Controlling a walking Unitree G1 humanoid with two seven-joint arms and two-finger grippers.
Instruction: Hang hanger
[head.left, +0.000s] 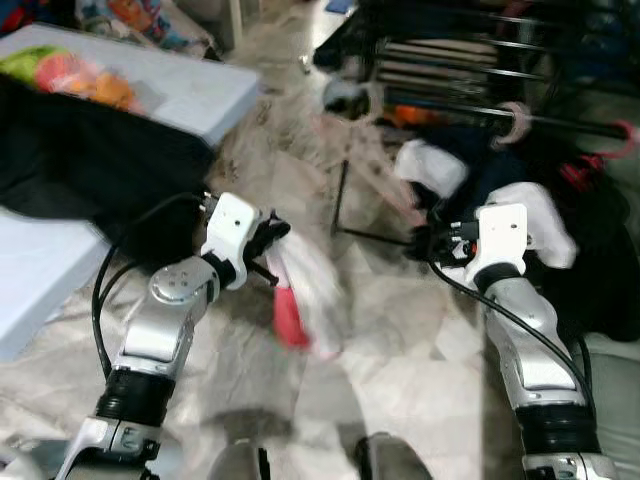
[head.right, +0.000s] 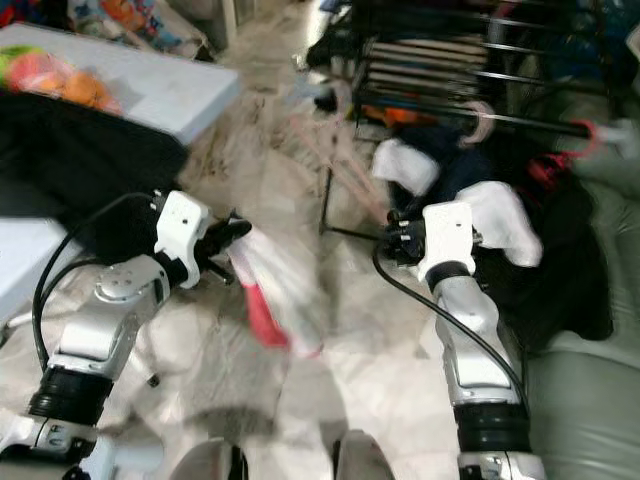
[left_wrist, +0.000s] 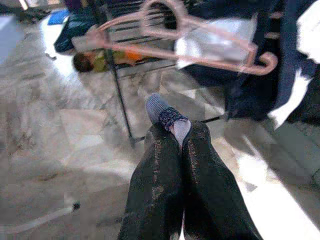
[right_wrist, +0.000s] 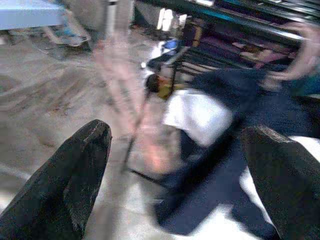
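Marble floor (head.left: 420, 340) beneath; pink hanger (left_wrist: 200, 45) hangs beyond left tool (left_wrist: 181, 131).

The two head views look forward and down over the marble floor (head.left: 400, 340) toward the black drying rack (head.left: 480, 60), while each wrist view looks low along its end effector's fingers at that same rack from nearer.

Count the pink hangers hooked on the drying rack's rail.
3: one hook at the rail's left end, one mid-rail, and another hook at the rail's right end, the last two above dark clothes. Motion blur may hide others.
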